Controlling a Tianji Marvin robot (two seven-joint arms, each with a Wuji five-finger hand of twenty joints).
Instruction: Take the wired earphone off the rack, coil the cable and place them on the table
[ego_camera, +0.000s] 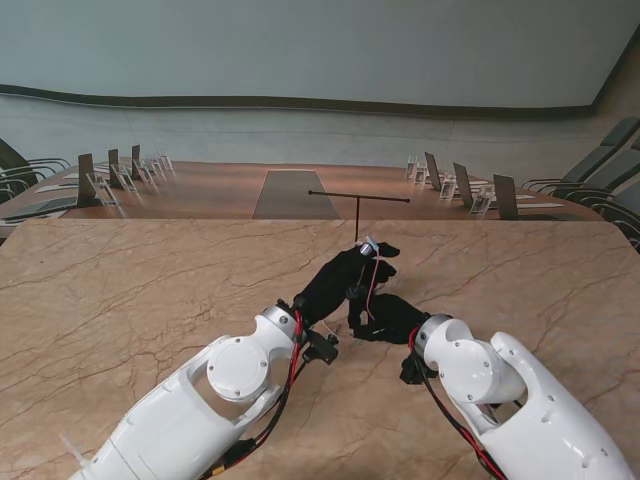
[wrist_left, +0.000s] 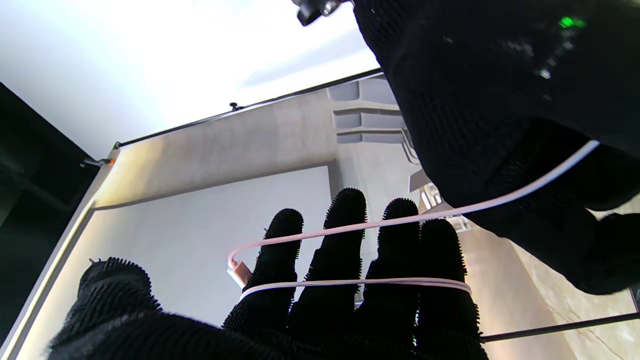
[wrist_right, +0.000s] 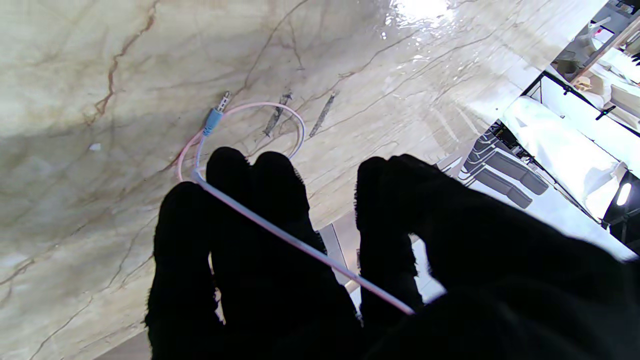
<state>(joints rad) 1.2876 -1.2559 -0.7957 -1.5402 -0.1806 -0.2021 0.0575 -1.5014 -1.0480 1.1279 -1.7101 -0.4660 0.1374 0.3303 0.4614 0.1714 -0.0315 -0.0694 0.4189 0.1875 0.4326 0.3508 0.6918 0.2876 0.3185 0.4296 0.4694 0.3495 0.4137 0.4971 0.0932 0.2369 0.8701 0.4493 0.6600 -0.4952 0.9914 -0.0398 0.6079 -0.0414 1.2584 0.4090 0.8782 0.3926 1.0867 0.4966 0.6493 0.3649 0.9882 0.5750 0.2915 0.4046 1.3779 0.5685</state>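
Observation:
The earphone cable (ego_camera: 372, 283), thin and pinkish white, runs between my two black-gloved hands over the marble table (ego_camera: 150, 300). My left hand (ego_camera: 340, 282) holds its four fingers (wrist_left: 345, 260) straight, side by side, with two turns of the cable (wrist_left: 360, 282) wound round them and a small pink end piece (wrist_left: 239, 272) beside the index finger. My right hand (ego_camera: 388, 318) is next to it on the right and nearer to me, fingers curled on a straight run of cable (wrist_right: 300, 245). The blue plug (wrist_right: 214, 119) and a loose loop lie on the table top. The thin black T-shaped rack (ego_camera: 358, 215) stands just beyond the hands, bare.
Beyond the marble table's far edge is a brown conference table (ego_camera: 220, 190) with rows of small stands (ego_camera: 120, 178) and chairs (ego_camera: 600, 165) on both sides. A grey wall closes the back.

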